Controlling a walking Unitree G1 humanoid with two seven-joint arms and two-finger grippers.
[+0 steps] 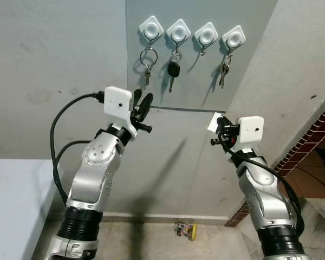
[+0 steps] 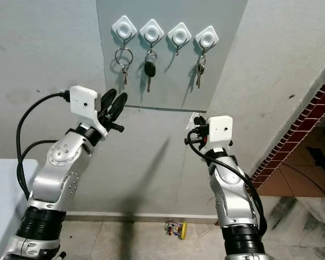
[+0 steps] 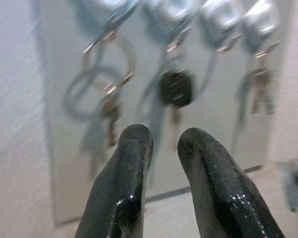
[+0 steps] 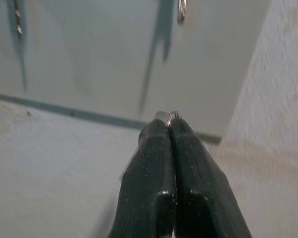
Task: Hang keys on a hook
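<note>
Grey wall panel [image 1: 195, 65] carries four white diamond-shaped hooks [image 1: 192, 33]; the third from the left is free. Below it, left gripper [image 1: 142, 106] is parted, empty. Right gripper [image 4: 170, 124] pinches a small metal key ring [image 4: 173, 116]. Risk: thin grip, ring may slip. No legible writing.
</note>
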